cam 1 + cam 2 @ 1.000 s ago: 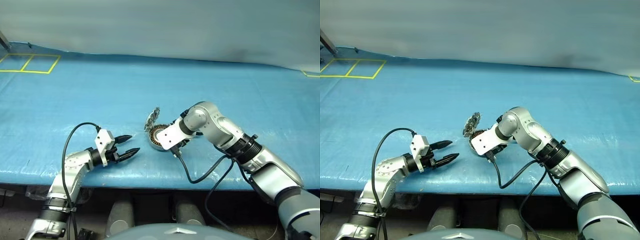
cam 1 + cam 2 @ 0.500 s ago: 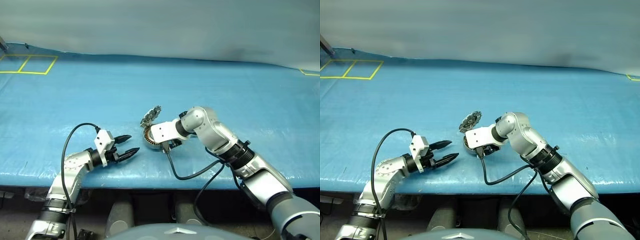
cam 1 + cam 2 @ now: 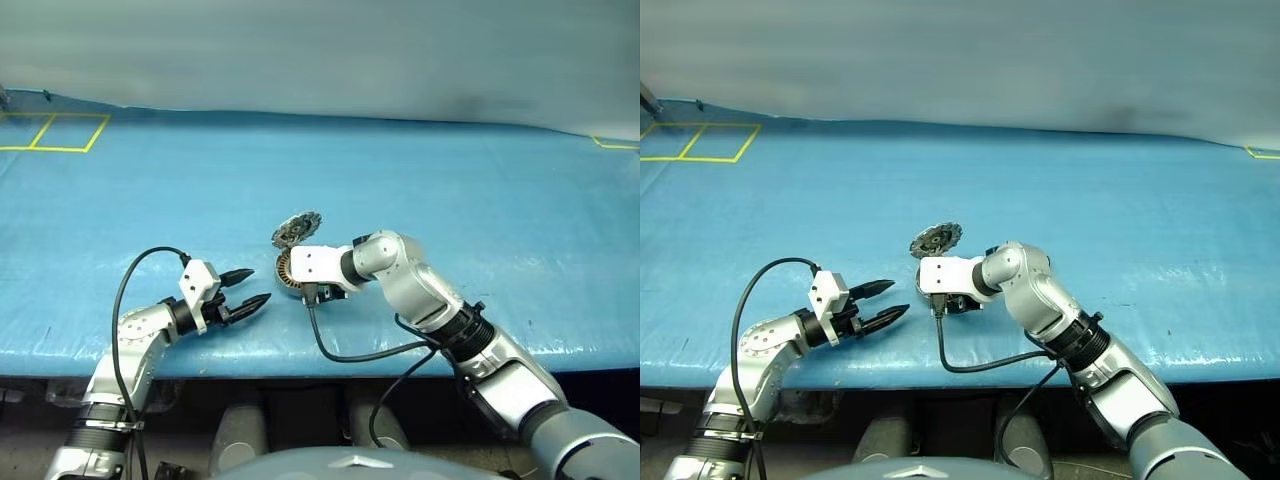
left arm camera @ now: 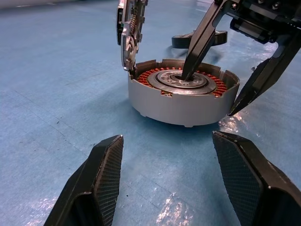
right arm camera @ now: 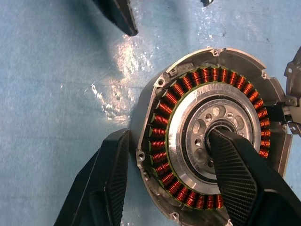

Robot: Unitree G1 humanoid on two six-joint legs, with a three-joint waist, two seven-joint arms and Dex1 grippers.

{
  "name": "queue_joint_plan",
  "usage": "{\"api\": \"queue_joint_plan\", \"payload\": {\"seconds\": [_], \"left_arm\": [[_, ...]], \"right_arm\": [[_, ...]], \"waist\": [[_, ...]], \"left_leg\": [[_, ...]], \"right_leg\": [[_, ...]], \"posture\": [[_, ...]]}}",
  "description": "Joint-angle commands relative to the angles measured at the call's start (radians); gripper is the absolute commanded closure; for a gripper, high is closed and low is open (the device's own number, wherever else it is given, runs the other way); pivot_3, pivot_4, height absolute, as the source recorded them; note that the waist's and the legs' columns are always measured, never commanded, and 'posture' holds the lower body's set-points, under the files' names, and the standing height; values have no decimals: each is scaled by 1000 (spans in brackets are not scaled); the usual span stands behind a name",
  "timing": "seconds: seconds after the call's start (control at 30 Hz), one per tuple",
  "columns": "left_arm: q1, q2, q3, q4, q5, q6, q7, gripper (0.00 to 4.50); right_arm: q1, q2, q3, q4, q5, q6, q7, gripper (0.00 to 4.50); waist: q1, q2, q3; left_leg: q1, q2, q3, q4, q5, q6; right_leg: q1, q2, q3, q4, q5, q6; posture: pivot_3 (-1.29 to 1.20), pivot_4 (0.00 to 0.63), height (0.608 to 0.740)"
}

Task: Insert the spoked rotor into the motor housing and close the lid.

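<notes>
The housing [image 4: 182, 100] sits near the table's [image 3: 480, 190] front edge, lid [image 4: 127, 28] standing upright on its rim. The right end effector [image 5: 164, 176] straddles its wall, one finger in the centre bearing, one outside, clamping it. The left end effector [image 4: 174, 174] waits wide, empty. Stiff, heavy metal; grip the rim, spare the copper windings [image 5: 164, 110].

A table covered in a blue sheet [image 3: 480, 200] carries the motor housing [image 4: 181, 96] near its front edge, lid [image 4: 128, 33] standing up from the rim. Yellow tape squares [image 3: 50, 130] mark the far left corner
</notes>
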Motion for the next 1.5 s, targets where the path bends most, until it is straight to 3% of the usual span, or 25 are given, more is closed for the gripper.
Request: {"api": "queue_joint_plan", "payload": {"seconds": [0.03,0.2,0.43,0.83,1.07,1.5], "left_arm": [[-4,11,14,-44,-5,-3,2,1221],[-5,14,14,-44,-5,-2,3,1221],[-3,16,13,-45,-5,-1,7,1221],[12,21,19,-60,-9,1,22,1221],[18,23,25,-68,-8,7,28,1221],[5,25,17,-71,-6,23,19,1221]], "right_arm": [[28,55,-2,-34,70,108,-8,2121],[58,81,1,-87,105,205,-44,2121],[80,21,81,-153,91,192,-65,2121],[76,56,92,-82,110,202,-154,2121],[64,86,50,-123,147,200,-198,74],[13,96,-69,-273,286,279,-268,74]], "waist": [[0,0,0],[0,0,0],[1,0,0],[-3,0,-3],[-1,1,-2],[11,2,-1]], "left_leg": [[0,1,0,0,0,0],[0,2,0,-2,0,0],[0,2,0,-3,0,-1],[2,4,0,-2,0,-1],[8,5,1,-3,-2,-3],[-6,5,1,-3,-2,-4]], "right_leg": [[0,1,0,0,0,0],[-1,3,0,0,0,-2],[-1,2,0,-1,-1,-2],[-2,3,-1,-1,-1,-2],[-1,1,-3,-2,-1,-3],[-6,0,-6,-4,2,-8]], "posture": [[0,150,740],[0,150,740],[0,150,740],[0,150,740],[0,150,740],[0,150,740]]}}
